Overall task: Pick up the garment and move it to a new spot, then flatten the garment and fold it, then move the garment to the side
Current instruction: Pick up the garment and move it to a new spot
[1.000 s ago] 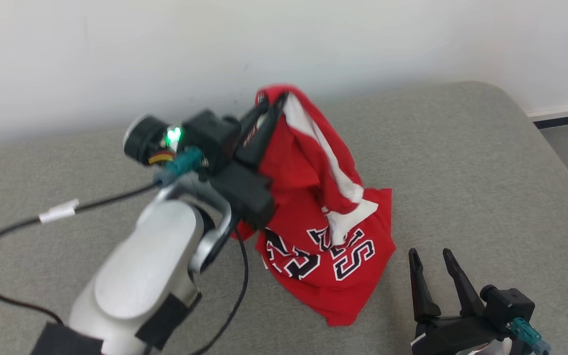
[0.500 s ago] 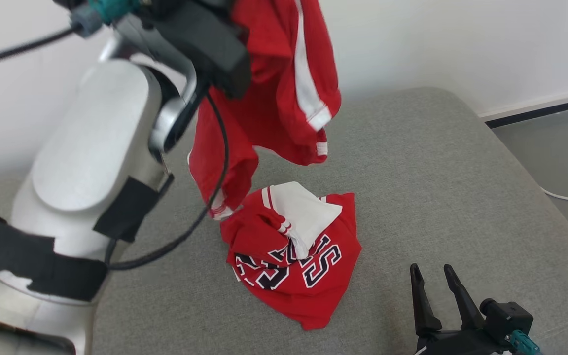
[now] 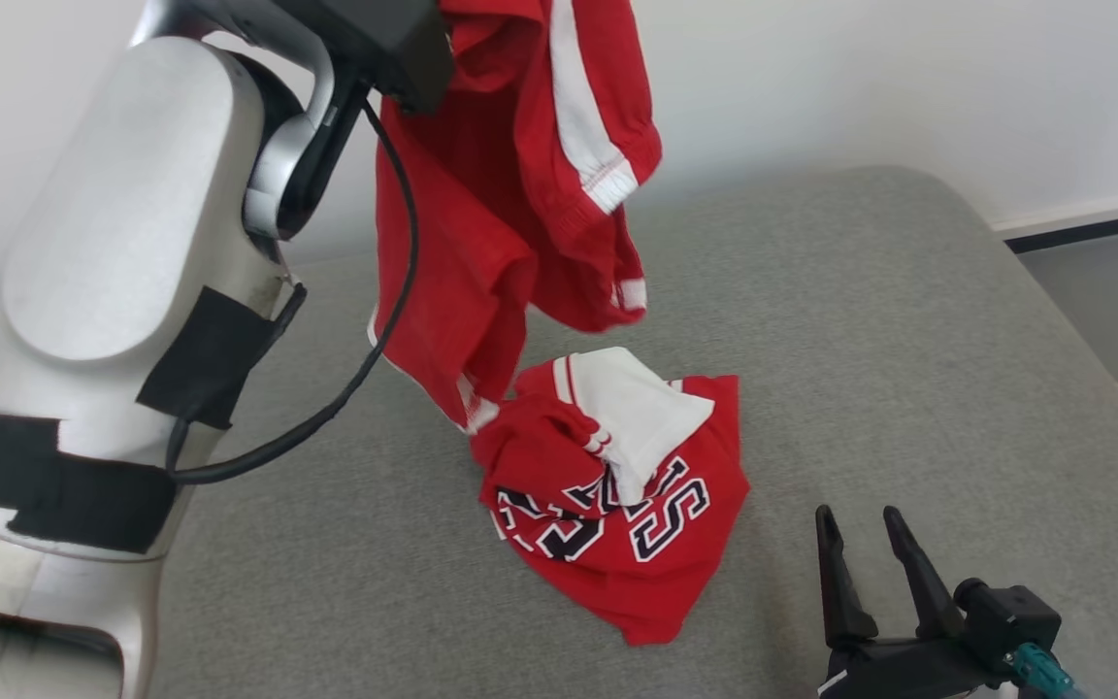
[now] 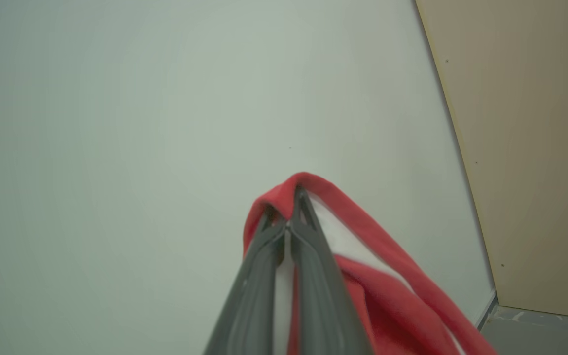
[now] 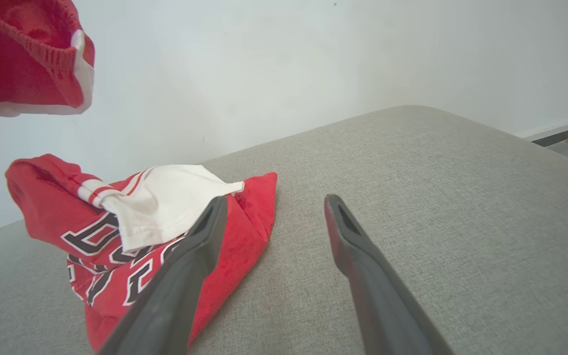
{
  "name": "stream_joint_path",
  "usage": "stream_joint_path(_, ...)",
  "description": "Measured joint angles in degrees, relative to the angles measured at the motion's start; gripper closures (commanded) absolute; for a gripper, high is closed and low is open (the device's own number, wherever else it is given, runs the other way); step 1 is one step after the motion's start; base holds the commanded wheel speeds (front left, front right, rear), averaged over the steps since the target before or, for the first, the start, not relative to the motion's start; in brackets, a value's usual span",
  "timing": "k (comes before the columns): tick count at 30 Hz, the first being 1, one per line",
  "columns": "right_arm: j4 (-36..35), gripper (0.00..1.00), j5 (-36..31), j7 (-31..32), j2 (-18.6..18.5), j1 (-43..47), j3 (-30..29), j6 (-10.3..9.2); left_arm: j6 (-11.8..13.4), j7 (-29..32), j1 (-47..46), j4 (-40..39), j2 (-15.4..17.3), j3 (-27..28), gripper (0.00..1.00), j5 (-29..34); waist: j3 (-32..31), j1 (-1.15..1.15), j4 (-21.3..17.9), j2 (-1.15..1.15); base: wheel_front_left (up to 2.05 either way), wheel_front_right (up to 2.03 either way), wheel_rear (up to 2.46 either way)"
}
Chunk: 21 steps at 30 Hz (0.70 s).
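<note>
Our left tool [image 4: 288, 223] pinches the red garment [image 3: 510, 223] high, its lower half hanging clear of the red jersey heaped on the grey cushion [image 3: 908, 340]; we have lifted it clear before carrying. Our right tool [image 3: 860, 524] is spread.

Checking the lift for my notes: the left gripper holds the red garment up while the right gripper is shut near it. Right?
No: the right gripper is open, fingers spread apart in the right wrist view. The left gripper does hold the red garment up.
</note>
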Motion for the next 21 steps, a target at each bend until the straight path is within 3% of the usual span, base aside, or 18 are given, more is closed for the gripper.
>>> stream_joint_path(10,-5.39,0.00,-3.09,0.22,-0.01,-0.49,-2.03,0.00,1.55,-0.91,2.29,-0.74,5.65,2.85,1.00,-0.52,1.75,0.00,6.87,0.00,0.00,0.00,0.00)
stream_joint_path(21,-16.79,0.00,-7.82,4.33,0.01,-0.68,-2.96,0.00,4.57,-2.85,7.85,-1.29,14.47,9.40,1.00,-2.41,5.70,0.00,18.08,0.00,0.00,0.00,0.00)
